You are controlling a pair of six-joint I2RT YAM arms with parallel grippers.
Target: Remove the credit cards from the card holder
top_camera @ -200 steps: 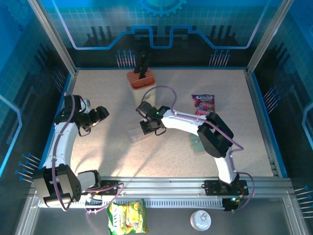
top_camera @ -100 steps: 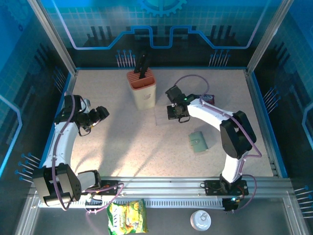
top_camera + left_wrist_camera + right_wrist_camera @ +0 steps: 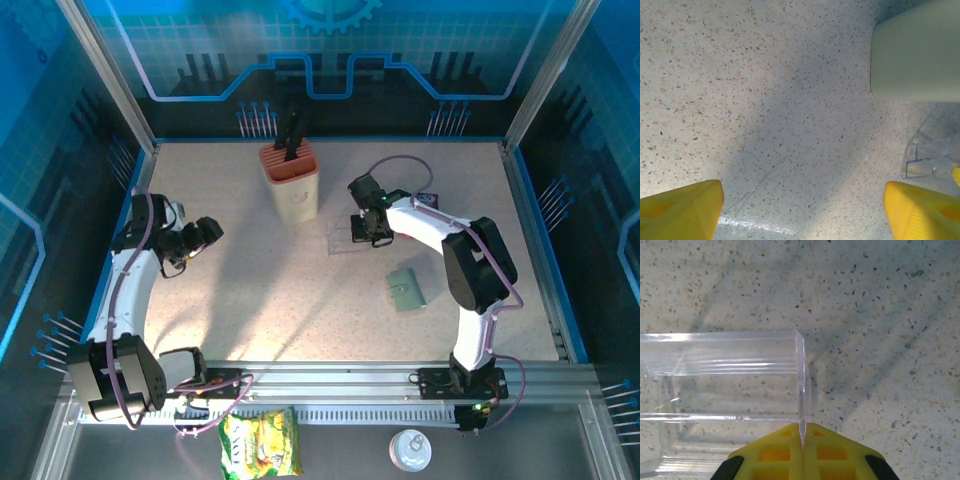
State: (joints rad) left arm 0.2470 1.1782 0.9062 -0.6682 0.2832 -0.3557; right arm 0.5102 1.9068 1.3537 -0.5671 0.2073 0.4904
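Note:
The card holder (image 3: 405,290), a small grey-green wallet, lies folded flat on the table right of centre. The credit cards are hidden. My right gripper (image 3: 363,232) is beyond the card holder, to its far left, shut on the thin upright wall of a clear plastic stand (image 3: 344,239). In the right wrist view that wall (image 3: 802,390) runs straight into the closed yellow jaws of the right gripper (image 3: 803,432). My left gripper (image 3: 205,233) hovers at the table's left side, open, with bare tabletop between its yellow fingers (image 3: 685,210).
An orange-topped cream knife block (image 3: 291,182) stands at the back centre; its pale body (image 3: 917,50) and the clear stand (image 3: 932,157) appear in the left wrist view. A purple snack packet (image 3: 428,200) peeks from behind the right arm. A yellow packet (image 3: 260,445) and a white lid (image 3: 410,450) lie in front of the rail.
The right arm has carried the clear stand from the table's middle to the right and farther back. The left arm has not moved.

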